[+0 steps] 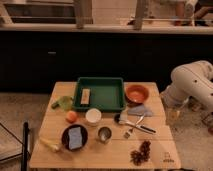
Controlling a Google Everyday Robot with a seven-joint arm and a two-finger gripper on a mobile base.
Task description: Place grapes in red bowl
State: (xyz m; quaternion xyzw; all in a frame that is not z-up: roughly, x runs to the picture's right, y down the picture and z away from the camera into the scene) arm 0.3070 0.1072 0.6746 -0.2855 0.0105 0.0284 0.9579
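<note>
Grapes (140, 152) near front-right corner of counter (47, 125), probably soft, squishy, so grab gently across cluster. Red bowl (137, 93) back-right. End effector (173, 113) just off right edge, grip state can't tell.

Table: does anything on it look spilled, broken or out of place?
Nothing looks spilled or broken. The grapes lie near the front edge, apart from the red bowl. The tool hangs right of the table.

Front right: grapes (141, 152) — red bowl (137, 93) behind; gripper (173, 114) right of table (50, 152).
</note>
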